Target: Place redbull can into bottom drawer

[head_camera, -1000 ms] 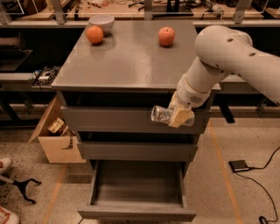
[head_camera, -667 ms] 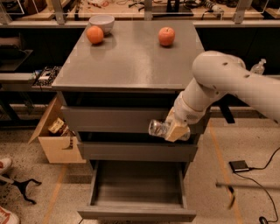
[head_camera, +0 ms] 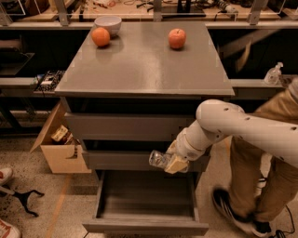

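The cabinet [head_camera: 144, 65] is grey metal with a flat, slightly shiny top, and it stands on a speckled floor [head_camera: 42, 218] with an orange line on it. Behind it runs a long workbench [head_camera: 139, 10] with tools. On the left of the cabinet an open cardboard box [head_camera: 60, 151] sits on the floor. On the right a person [head_camera: 253, 172] in tan trousers and dark shoes stands near the arm [head_camera: 242, 128]. The cabinet has three drawers. The top drawer [head_camera: 125, 126] and the middle drawer [head_camera: 116, 160] are closed or almost closed, and the bottom drawer [head_camera: 144, 227] is pulled far out (its inside is a bare shallow tray). On the top there are two fruits, one orange [head_camera: 100, 36] at the back left and one red apple [head_camera: 177, 38] at the back right, well apart. One pale bowl [head_camera: 107, 23] stands just behind the orange. One clear bottle [head_camera: 272, 74] stands on a shelf at the right. At the left edge I count two white shoes, only partly in view, and one black object [head_camera: 25, 201] lies near them. There is one can [head_camera: 158, 159]. It is small, silver and shiny, it lies almost on its side in the air, and its free end points to the left. The white arm comes in from the right, and its gripper [head_camera: 173, 163] is clenched around the can. The can hangs in front of the middle drawer, above the right part of the open bottom drawer, and it is not inside it.
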### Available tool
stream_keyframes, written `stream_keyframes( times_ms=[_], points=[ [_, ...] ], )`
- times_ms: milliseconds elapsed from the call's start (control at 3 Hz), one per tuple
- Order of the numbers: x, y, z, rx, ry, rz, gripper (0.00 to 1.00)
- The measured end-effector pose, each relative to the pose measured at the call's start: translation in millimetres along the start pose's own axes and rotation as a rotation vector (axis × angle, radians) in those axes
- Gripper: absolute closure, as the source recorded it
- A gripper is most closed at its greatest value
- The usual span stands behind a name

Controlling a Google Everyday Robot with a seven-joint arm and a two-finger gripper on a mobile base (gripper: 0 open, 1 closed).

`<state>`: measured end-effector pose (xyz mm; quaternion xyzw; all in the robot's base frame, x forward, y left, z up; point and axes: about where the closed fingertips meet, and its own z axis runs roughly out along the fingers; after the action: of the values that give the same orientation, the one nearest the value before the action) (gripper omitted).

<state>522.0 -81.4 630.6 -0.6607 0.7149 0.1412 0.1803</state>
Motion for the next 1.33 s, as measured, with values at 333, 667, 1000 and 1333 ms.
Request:
stream_keyframes(
  times_ms=[333,667,1000,1333],
  points=[
    [0.0,0.0,0.0,0.0,0.0,0.0,1.0],
    [8.0,1.4,19.5,-0.013,0.001,0.013,1.0],
    [21.4,9.2,76.1,-0.05,-0.012,-0.01,1.0],
    [32.9,12.3,119.5,-0.055,-0.039,-0.015,1.0]
  ],
)
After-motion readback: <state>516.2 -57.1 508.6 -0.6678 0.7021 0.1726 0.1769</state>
